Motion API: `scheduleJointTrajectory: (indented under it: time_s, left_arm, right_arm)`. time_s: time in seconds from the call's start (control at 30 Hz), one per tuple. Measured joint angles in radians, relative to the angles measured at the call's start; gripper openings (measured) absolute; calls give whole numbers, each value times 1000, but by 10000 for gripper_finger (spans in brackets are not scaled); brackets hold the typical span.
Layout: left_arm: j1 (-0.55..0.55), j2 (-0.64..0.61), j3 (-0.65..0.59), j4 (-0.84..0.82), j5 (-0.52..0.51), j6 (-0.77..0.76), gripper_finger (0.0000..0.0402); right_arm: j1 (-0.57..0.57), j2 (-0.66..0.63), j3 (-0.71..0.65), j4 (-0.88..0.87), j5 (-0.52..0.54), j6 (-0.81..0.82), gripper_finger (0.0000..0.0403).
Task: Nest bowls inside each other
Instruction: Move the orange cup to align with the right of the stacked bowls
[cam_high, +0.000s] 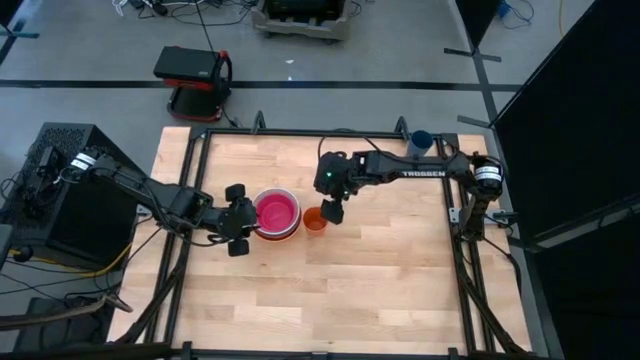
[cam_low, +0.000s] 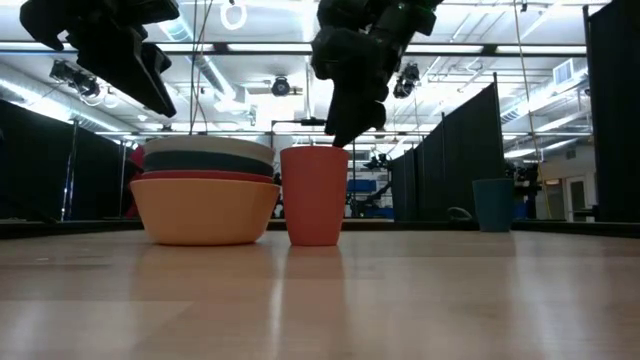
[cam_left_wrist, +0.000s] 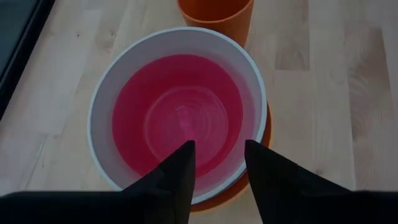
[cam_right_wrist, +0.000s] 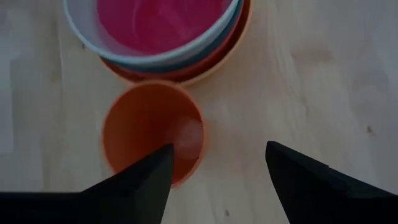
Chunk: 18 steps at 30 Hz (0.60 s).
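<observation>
Bowls (cam_high: 277, 212) sit nested in one stack near the middle of your counter (cam_high: 380, 280): magenta inside white, then teal, red and orange at the bottom. At their nine o'clock your left tool (cam_high: 238, 232) hovers just off the rim, fingers partly apart, holding nothing. At three o'clock, the orange cup (cam_high: 315, 220) stands beside the stack; your right tool (cam_high: 332, 211) hangs over it, fingers wide apart.

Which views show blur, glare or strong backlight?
Low view: bright ceiling lights leave the arms silhouetted; the orange cup is sharp. Right wrist view: soft throughout, with the right claw dark. Left wrist view: a pale sheen inside the pink bowl.
</observation>
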Motion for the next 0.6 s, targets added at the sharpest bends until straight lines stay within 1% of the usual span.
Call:
scheduleJointTrajectory:
  time_s: [0.37,0.6]
  left_arm:
    - [0,0,0,0,0,0,128]
    - [0,0,0,1,0,0,125]
  right_arm:
    - [23,2,16,-27,14,11,240]
    - [20,3,-29,26,14,19,240]
